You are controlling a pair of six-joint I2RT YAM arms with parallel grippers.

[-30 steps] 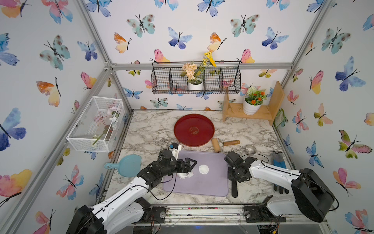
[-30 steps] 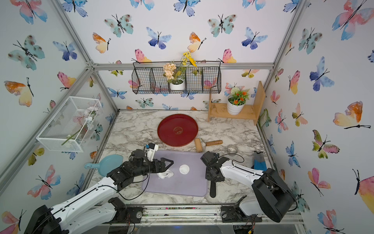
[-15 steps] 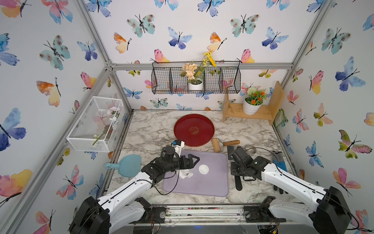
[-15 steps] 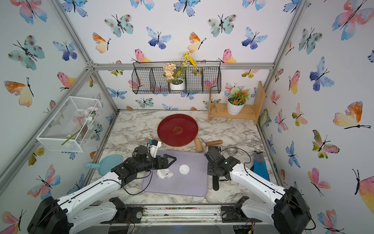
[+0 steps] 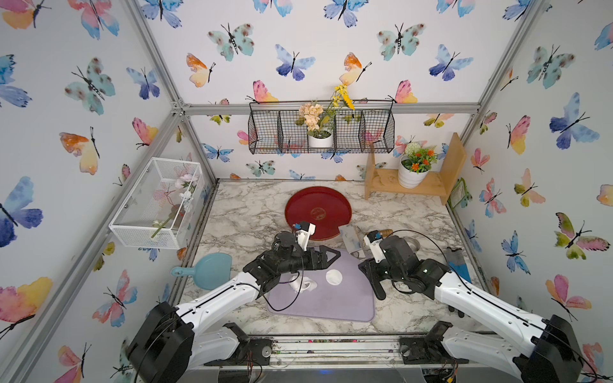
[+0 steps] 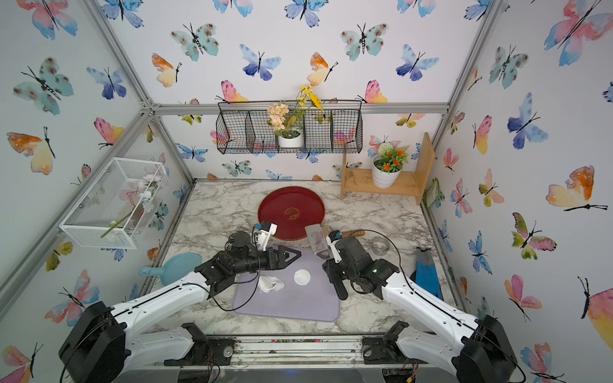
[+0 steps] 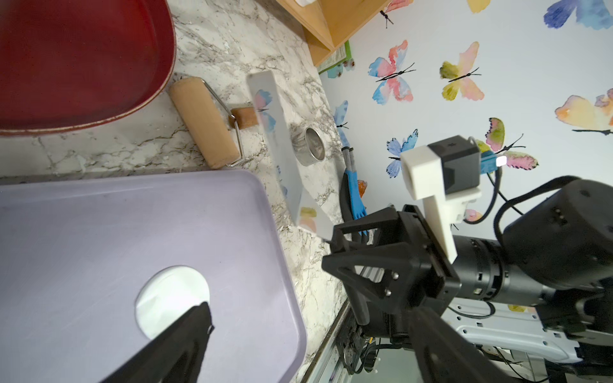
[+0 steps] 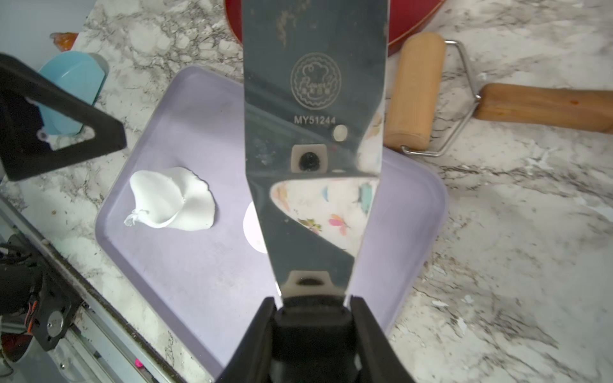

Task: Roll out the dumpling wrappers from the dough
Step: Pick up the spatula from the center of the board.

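The dough (image 5: 303, 284) (image 6: 272, 283) (image 8: 172, 199) lies as a crumpled white lump on the purple mat (image 5: 331, 305). Beside it lies one round dumpling wrapper (image 5: 333, 277) (image 6: 302, 277) (image 7: 172, 298), partly hidden by the blade in the right wrist view. My left gripper (image 5: 331, 257) (image 7: 311, 311) hovers open above the mat's far side, holding nothing. My right gripper (image 5: 366, 263) (image 8: 313, 308) is shut on the black handle of a metal spatula (image 5: 351, 238) (image 8: 315, 132), held off the table at the mat's right edge with its blade tilted towards the red tray (image 5: 318, 212).
The wooden roller (image 7: 205, 122) (image 8: 414, 93) lies on the marble between tray and mat, under the blade. A metal ring cutter (image 7: 311, 146) and a blue and black glove lie to the right. A blue scoop (image 5: 209, 270) lies left of the mat. A wooden shelf (image 5: 431, 189) stands back right.
My right gripper has lifted the spatula off the table and tilted its blade up towards the tray. My left gripper has risen off the dough and shifted right.
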